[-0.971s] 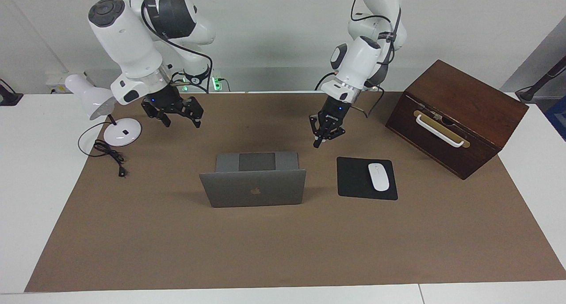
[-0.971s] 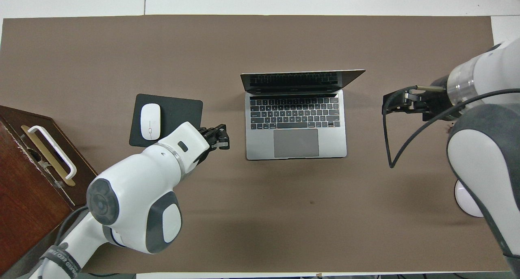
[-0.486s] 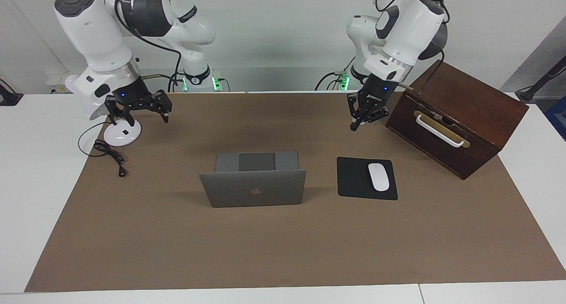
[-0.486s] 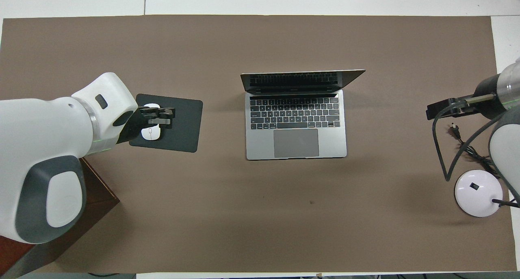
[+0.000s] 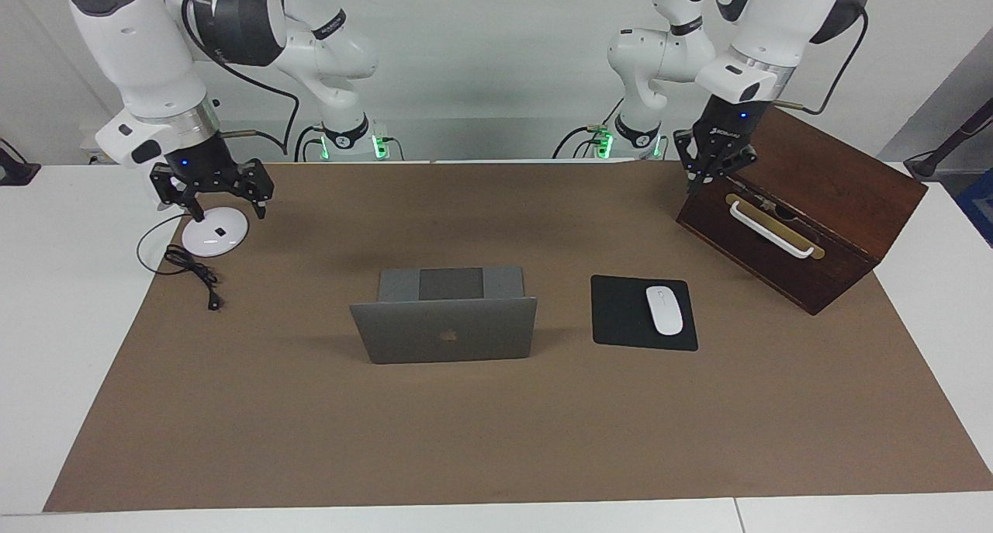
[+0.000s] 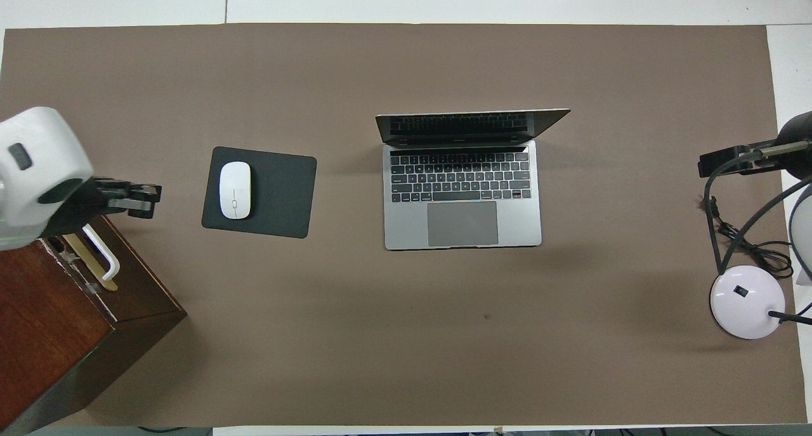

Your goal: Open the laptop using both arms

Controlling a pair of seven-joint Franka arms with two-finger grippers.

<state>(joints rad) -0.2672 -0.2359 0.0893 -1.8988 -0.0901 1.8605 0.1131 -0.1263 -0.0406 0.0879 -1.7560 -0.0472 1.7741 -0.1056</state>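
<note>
Both arms pulled back from laptop (image 5: 444, 330) since earlier frames. Left pincer (image 5: 710, 170) now upper right of facing view, over wooden box (image 5: 807, 207), fingers shut, empty. Right pincer (image 5: 211, 195) upper left, over lamp base (image 5: 215, 232), fingers spread, empty. Laptop open, centre of surface (image 5: 496, 440), mouse pad (image 5: 624, 316) beside it.
</note>
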